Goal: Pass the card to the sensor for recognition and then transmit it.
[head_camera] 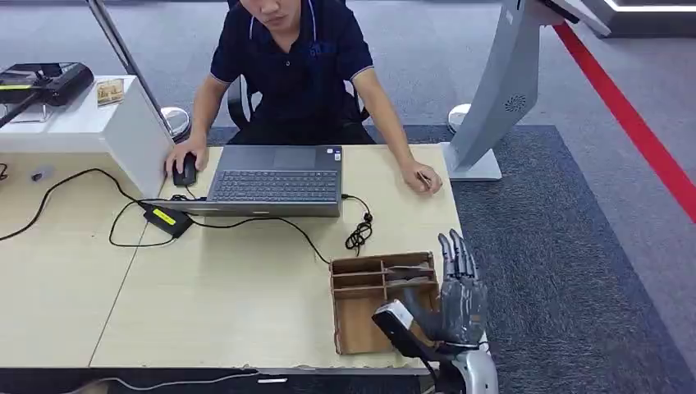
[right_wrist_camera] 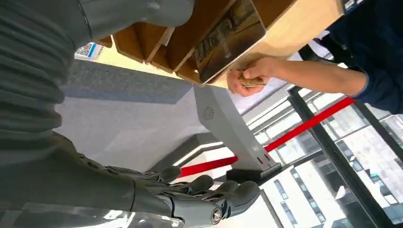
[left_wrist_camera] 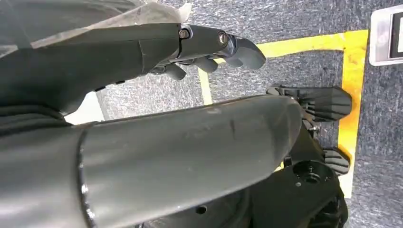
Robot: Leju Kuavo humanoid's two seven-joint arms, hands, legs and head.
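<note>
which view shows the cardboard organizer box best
The head view: the cardboard organizer box sits whole on the table's near edge, compartments visible, the right hand beside it. The right wrist view catches its dividers close up and turned. The left wrist view faces the floor.

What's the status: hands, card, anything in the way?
Right hand open, raised beside the wooden organizer. Left hand hanging by the floor, fingers open, holding nothing. Card in organizer slot, not gripped. Person at laptop; path clear.
</note>
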